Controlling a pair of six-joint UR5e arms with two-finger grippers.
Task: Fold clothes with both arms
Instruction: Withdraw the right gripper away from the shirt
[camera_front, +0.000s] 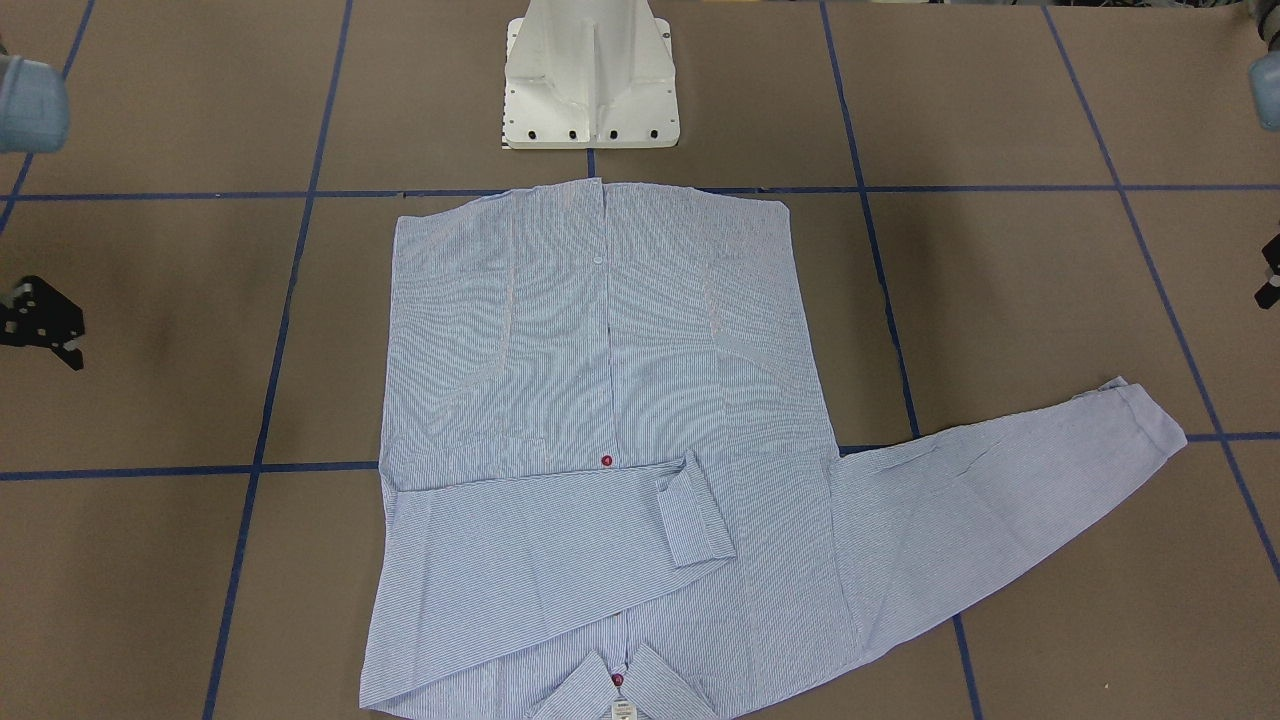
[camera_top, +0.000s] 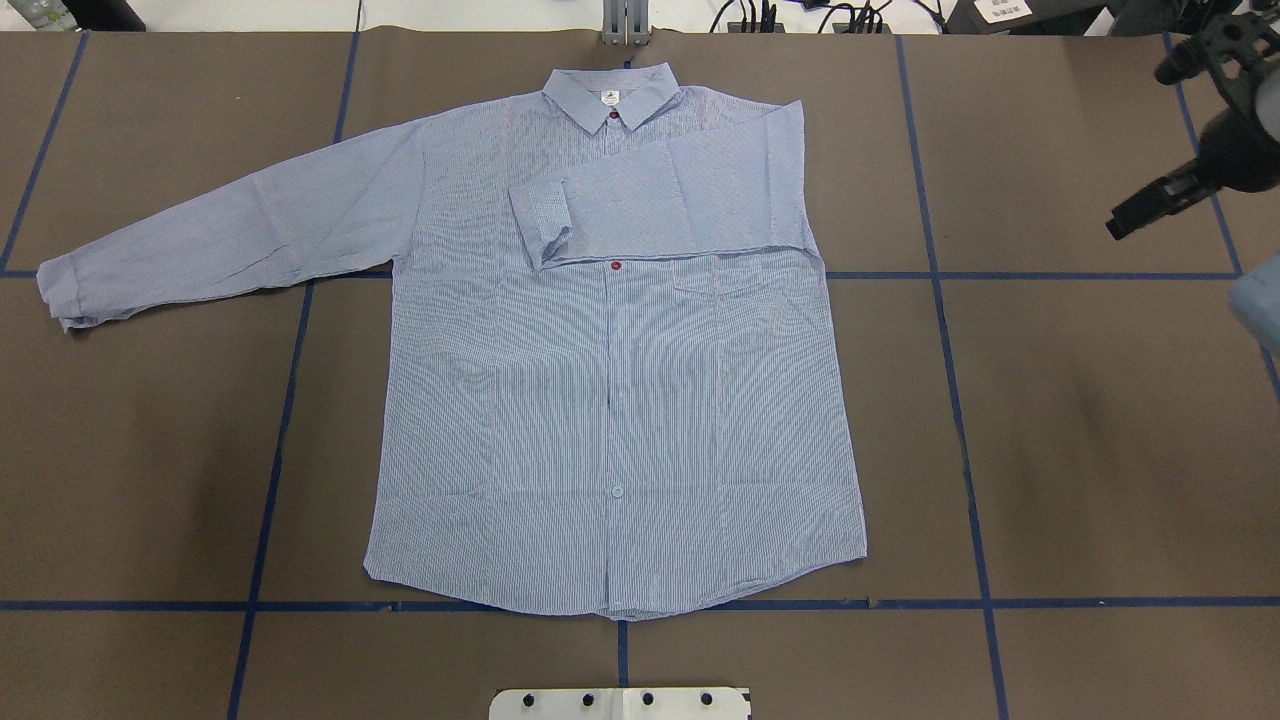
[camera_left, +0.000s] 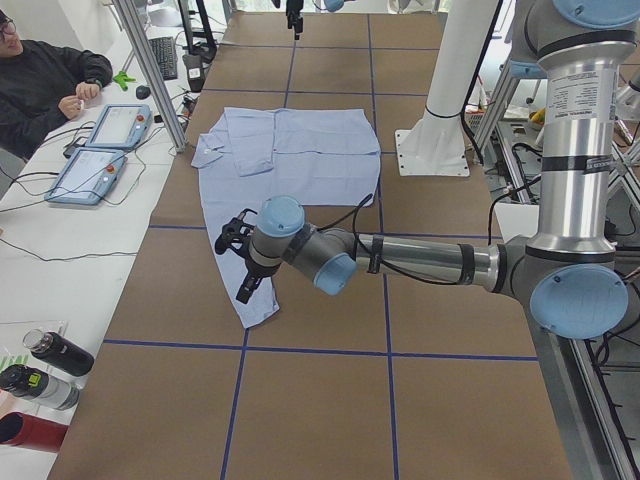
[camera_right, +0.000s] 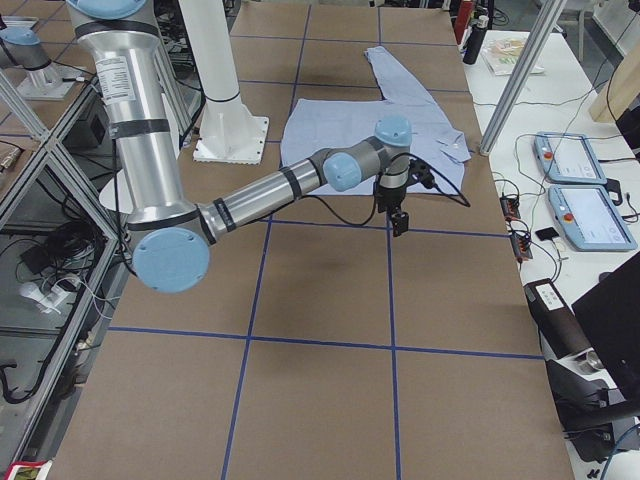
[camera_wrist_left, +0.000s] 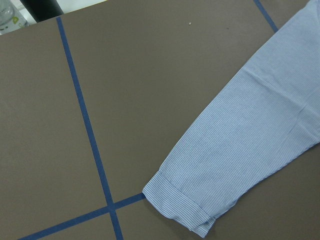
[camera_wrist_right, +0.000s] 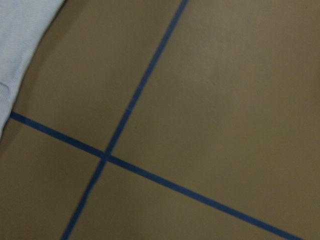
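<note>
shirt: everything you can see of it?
The shirt is light blue-and-white fine-striped cloth, lying flat front-up on the brown table, collar away from the robot, hem toward its base. One sleeve is folded across the chest between collar and pocket; the other sleeve stretches out to the robot's left. Red buttons show.

Blue tape lines (camera_top: 1050, 275) cross the brown table (camera_top: 1100, 450).

shirt (camera_top: 610, 400): 1 | robot arms (camera_left: 420, 262) (camera_right: 270, 195): 2 | white pedestal (camera_front: 590, 90): 1 | touchscreen pendants (camera_left: 112, 126) (camera_left: 85, 176): 2 | person (camera_left: 45, 80): 1
</note>
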